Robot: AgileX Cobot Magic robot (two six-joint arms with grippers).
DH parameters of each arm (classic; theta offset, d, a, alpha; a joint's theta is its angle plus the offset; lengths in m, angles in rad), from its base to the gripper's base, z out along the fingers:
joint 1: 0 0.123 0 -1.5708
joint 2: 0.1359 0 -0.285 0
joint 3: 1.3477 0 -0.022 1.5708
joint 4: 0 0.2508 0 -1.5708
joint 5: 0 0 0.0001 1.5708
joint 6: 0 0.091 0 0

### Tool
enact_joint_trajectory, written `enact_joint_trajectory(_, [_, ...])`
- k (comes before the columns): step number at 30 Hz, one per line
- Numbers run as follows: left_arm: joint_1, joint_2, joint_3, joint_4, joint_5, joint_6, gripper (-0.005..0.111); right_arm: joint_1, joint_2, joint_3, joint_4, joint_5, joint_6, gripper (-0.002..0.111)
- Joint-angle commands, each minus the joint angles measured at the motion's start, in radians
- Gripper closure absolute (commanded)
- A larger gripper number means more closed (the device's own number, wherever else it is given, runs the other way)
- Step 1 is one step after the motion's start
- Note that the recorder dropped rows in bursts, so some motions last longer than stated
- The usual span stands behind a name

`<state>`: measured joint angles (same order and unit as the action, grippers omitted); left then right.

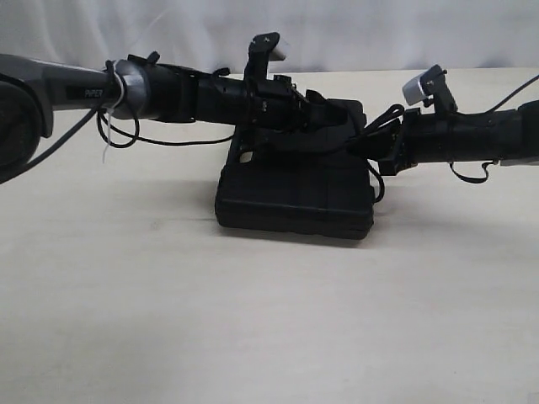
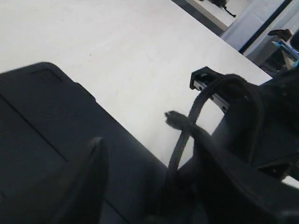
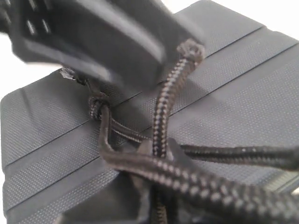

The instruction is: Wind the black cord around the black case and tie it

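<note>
Right wrist view: our right hand (image 3: 152, 205) pinches the black cord (image 3: 161, 112) crossed atop the black case (image 3: 243, 65); our left hand (image 2: 154, 186) stands open. We judge tying underway; next, cinch the knot.

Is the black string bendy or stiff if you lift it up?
Probably floppy: the black cord bends and loops over the black case. Its woven surface looks rough, so it likely grips rather than slips. Thin, so probably light.

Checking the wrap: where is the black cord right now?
The black cord crosses itself on the ridged lid of the black case, mid-table in the exterior view, between the left tool and right tool.
</note>
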<state>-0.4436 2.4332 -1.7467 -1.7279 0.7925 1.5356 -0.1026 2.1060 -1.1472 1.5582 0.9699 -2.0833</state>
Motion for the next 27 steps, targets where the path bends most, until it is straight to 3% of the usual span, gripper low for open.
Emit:
enact_joint_trajectory(1, [-0.011,0.021,-0.032,-0.016,0.077,-0.027,0.056,0.001,-0.008,-0.003,-0.007,0.029,-0.033,0.104])
enact_joint_trajectory(6, [-0.011,0.024,-0.092,-0.016,0.2,-0.027,0.056,0.001,-0.008,-0.003,-0.007,0.024,-0.033,0.104])
enact_joint_trajectory(12, [-0.055,0.042,-0.093,-0.016,0.083,-0.049,0.056,0.001,-0.008,-0.003,-0.007,0.026,-0.033,0.104])
enact_joint_trajectory(15, [-0.076,0.042,-0.093,-0.016,0.09,-0.042,0.056,0.001,-0.008,-0.003,-0.007,0.026,-0.033,0.104])
enact_joint_trajectory(17, [-0.086,0.042,-0.093,-0.016,0.032,-0.039,0.065,0.001,-0.008,-0.003,-0.007,0.026,-0.033,0.104])
enact_joint_trajectory(21, [-0.084,0.042,-0.093,-0.016,-0.045,-0.039,0.104,0.001,-0.008,-0.003,-0.007,0.026,-0.033,0.104])
enact_joint_trajectory(23, [-0.082,0.042,-0.093,-0.016,-0.045,-0.039,0.107,0.001,-0.008,-0.003,-0.011,0.025,-0.033,0.103])
enact_joint_trajectory(26, [-0.078,0.042,-0.093,-0.016,-0.047,-0.039,0.107,0.001,-0.015,-0.003,-0.143,-0.015,-0.033,0.055])
enact_joint_trajectory(27, [-0.078,0.042,-0.093,-0.016,-0.045,-0.039,0.107,0.001,-0.033,-0.003,-0.167,-0.044,-0.008,0.053])
